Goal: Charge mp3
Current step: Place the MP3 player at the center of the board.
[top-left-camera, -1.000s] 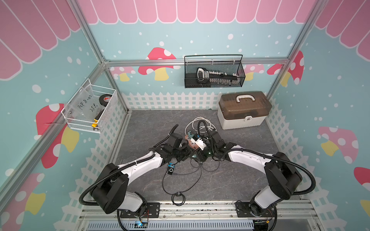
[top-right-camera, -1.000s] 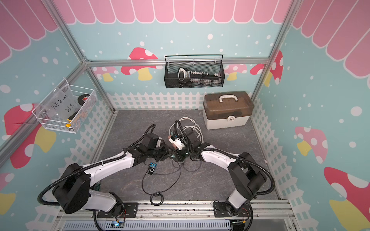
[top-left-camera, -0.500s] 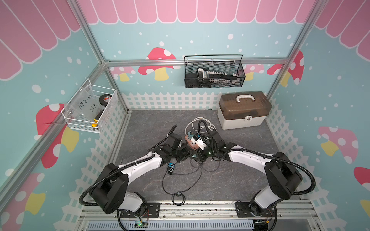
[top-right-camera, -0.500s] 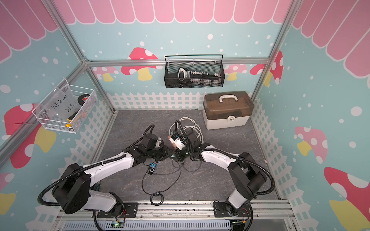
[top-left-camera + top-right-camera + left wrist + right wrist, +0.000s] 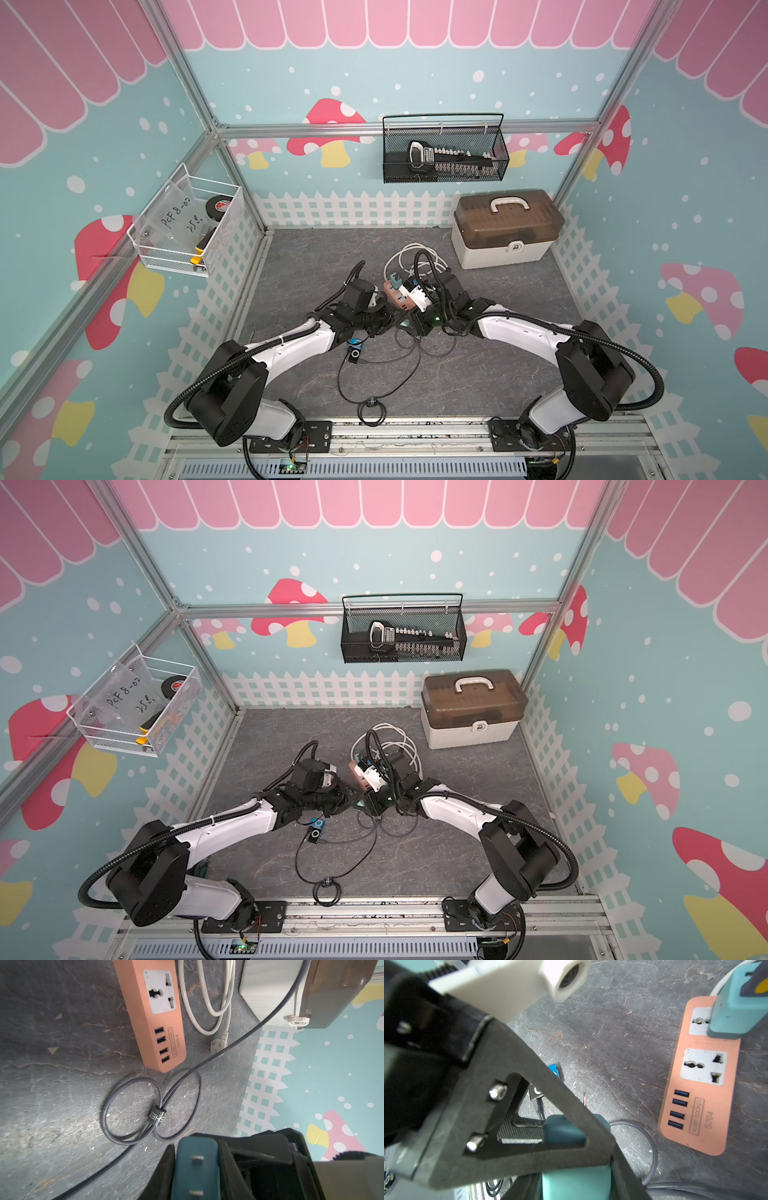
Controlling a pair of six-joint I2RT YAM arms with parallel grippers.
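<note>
Teal wall charger (image 5: 196, 1167) is being held between the two grippers, its prongs facing the left wrist camera: the left gripper (image 5: 384, 324) is clamping tight on it, while the right gripper (image 5: 417, 326) is gripping it with jaws partly apart. The black mp3 player (image 5: 354, 356) is lying cabled on the grey mat (image 5: 478, 374) near the left gripper, and the salmon power strip (image 5: 158, 1012) is sitting just beyond

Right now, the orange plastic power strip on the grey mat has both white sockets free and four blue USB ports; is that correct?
Not quite: only one socket is free. The right wrist view shows a light teal block-shaped adapter plugged into the other socket of the orange plastic power strip. The four blue USB ports are right.
</note>
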